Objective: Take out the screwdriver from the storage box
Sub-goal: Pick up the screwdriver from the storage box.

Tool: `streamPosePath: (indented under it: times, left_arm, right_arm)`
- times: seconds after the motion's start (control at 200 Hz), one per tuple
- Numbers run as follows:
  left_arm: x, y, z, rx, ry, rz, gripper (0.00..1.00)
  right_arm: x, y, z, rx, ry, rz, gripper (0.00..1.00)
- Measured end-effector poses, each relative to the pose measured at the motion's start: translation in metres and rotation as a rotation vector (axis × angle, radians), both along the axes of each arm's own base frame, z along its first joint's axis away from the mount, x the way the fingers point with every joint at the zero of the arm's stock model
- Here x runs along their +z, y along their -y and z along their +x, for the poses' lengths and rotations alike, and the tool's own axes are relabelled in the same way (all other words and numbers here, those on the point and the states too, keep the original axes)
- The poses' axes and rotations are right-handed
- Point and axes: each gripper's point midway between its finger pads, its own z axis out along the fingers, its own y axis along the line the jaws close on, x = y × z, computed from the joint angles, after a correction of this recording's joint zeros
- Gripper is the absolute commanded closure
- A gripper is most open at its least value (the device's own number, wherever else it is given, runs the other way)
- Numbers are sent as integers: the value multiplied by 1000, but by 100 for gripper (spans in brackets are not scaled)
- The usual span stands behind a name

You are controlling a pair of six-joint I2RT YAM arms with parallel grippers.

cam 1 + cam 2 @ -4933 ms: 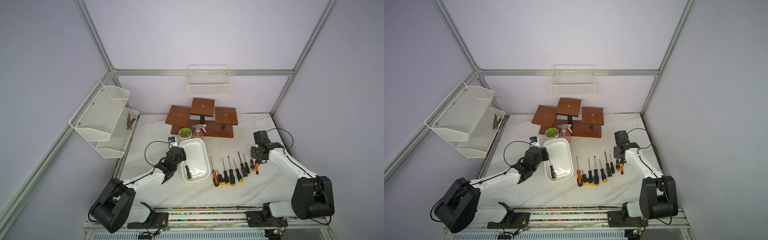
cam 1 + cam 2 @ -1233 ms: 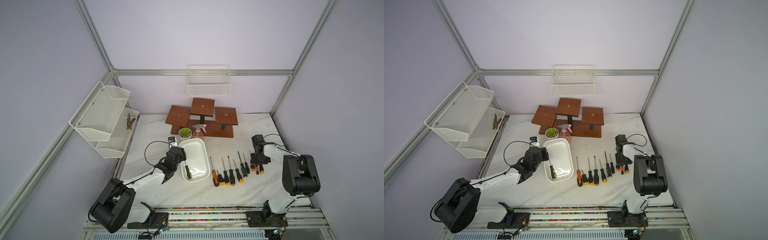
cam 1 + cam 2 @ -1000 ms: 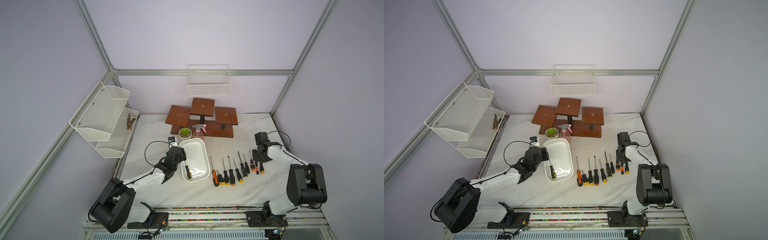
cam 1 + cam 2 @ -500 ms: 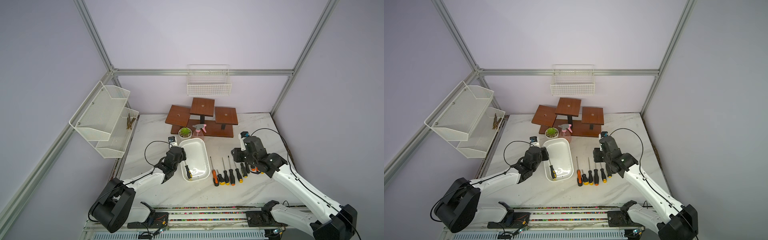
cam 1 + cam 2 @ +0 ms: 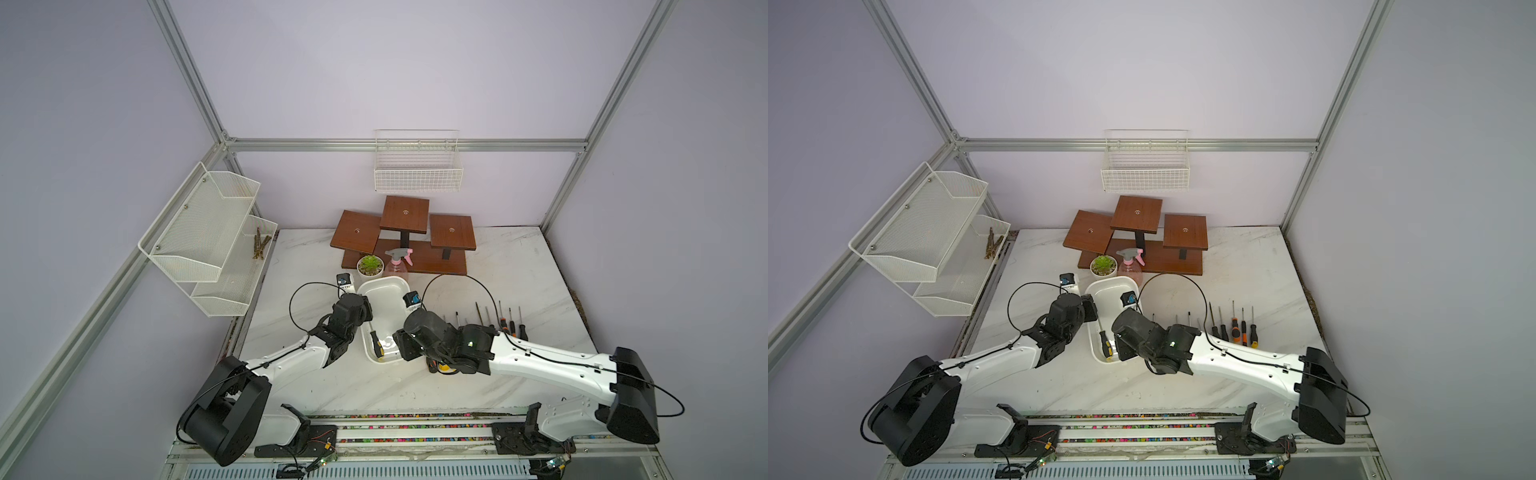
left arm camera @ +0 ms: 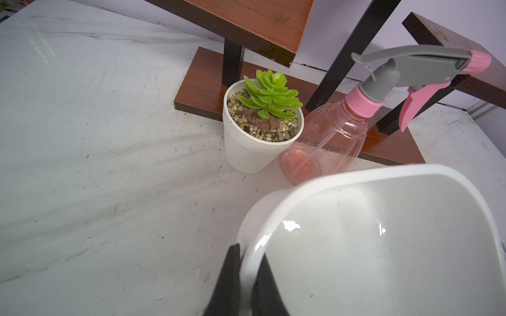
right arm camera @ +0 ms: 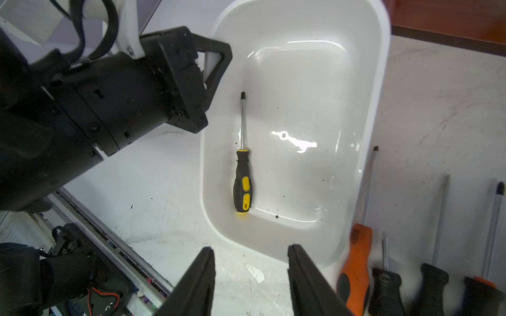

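Change: right gripper (image 7: 251,247) has swung in from row of loose screwdrivers (image 5: 498,320) at right; now hovers over near end of storage box (image 7: 380,82), claw spread, empty; screwdriver (image 7: 243,175) lies flat inside box along left wall, handle toward near end; left gripper (image 6: 247,254) unmoved, pinching box's left rim; judgement: reach under way, descent onto handle next.

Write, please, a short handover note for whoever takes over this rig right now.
Left pincer: shut on the storage box rim, steadying it.
Right pincer: open, empty, at the box's near end.
Screwdriver: lying flat inside the box, untouched.
Done: box held; other screwdrivers lie in a row on the table beside it.
To do: lower the right pincer, grip the handle, lift it out.
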Motion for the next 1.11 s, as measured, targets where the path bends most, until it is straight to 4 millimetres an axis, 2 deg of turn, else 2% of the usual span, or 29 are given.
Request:
streamPosePath:
  times: [0.24,0.365,0.68,0.94,1.105]
  left_arm:
    - [0,0,0,0,0,0,100]
    - [0,0,0,0,0,0,100]
    - [-1,-1,0,2,-3,2,100]
    - [0,-1,0,5,1,2,100]
    - [0,-2,0,10,2,3,100]
  right_arm:
    - [-64,-24,12,-4,-49,-83,50]
    - [-86,-31,15,-3,-68,-118,50]
    - [-98,-62,32,-9,-63,-117,49]
    - [-130,-61,40,-27,-85,-180,49]
    - [-128,-63,46,-34,-79,-176,51]
